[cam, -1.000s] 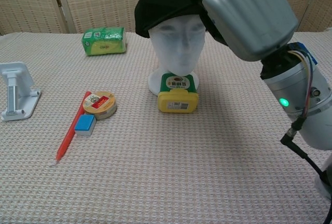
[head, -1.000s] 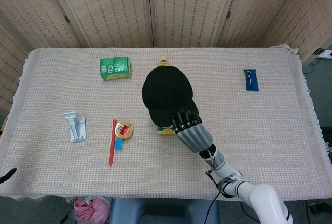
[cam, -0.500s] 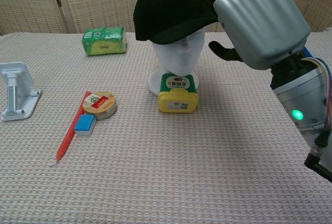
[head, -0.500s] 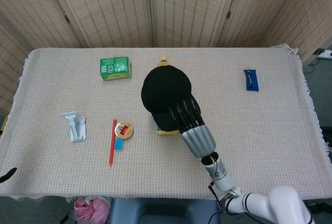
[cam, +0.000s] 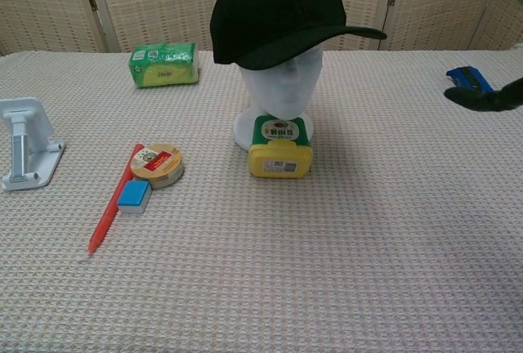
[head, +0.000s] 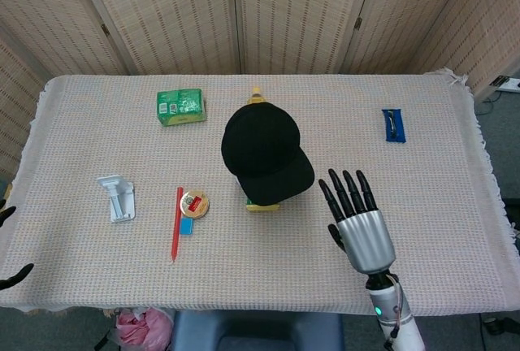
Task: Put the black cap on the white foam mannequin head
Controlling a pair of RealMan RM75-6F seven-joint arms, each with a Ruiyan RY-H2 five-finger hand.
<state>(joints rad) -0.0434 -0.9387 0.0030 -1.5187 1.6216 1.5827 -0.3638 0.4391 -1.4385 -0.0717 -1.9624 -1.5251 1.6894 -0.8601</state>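
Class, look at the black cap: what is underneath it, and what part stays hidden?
Under the black cap sits the white foam mannequin head; its face and neck show in the chest view. The crown of the head is covered, and from the head view the cap hides the head entirely.

Head view looks steeply down over the whole table (head: 422,164); chest view, low and near, shares its middle

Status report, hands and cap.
Right hand open, clear of the cap. Left hand barely in view. Cap sits on the foam head. Nothing in the way.
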